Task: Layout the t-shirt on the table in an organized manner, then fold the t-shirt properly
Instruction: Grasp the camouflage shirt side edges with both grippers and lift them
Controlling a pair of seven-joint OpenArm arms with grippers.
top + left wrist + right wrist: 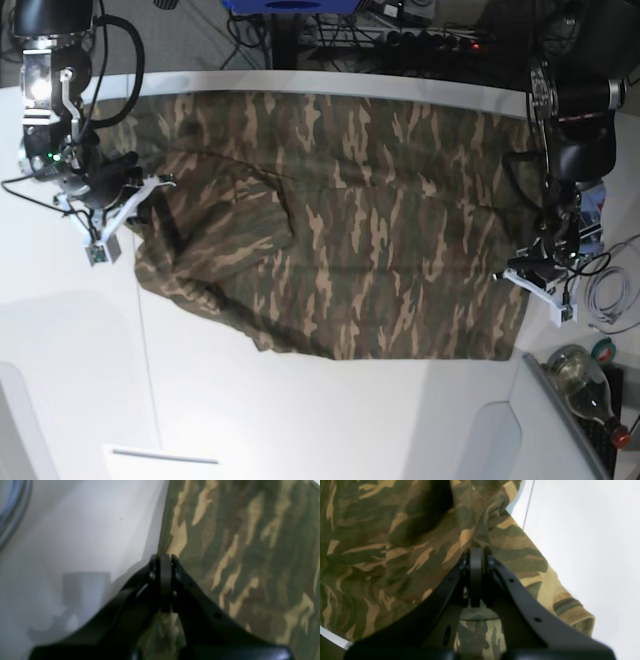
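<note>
The camouflage t-shirt lies spread wide across the white table, bunched and wrinkled at its left side. My left gripper is at the shirt's right edge in the base view. In the left wrist view it is shut on the cloth's edge, beside bare table. My right gripper is at the shirt's left side. In the right wrist view it is shut on a raised fold of the shirt, with cloth hanging around the fingers.
A glass bottle and coiled cables sit off the table's right edge. Cables and a power strip lie behind the table. A thin dark seam crosses the tabletop. A grey cable shows at the left wrist view's corner.
</note>
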